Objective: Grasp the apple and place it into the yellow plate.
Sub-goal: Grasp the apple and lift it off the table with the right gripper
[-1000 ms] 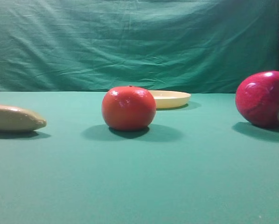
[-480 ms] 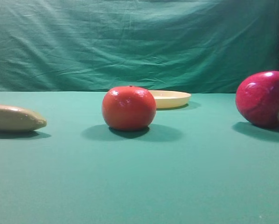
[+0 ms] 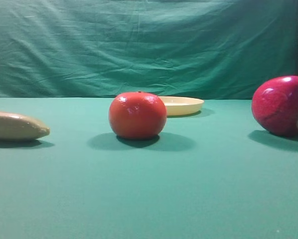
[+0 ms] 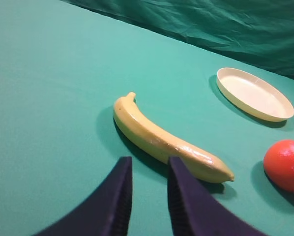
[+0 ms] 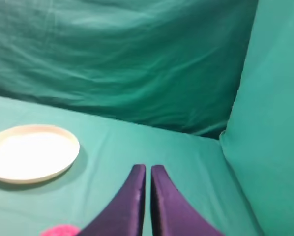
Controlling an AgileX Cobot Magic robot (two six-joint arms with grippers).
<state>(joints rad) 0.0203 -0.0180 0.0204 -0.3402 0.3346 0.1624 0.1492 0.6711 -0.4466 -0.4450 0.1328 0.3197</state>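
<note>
Nothing has shifted lately: I see the apple [image 3: 281, 105] untouched, the plate [image 3: 181, 105] empty, right pincer [image 5: 145, 173] pressed together.

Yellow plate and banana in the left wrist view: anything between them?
No. Only bare green cloth separates the banana from the yellow plate.
</note>
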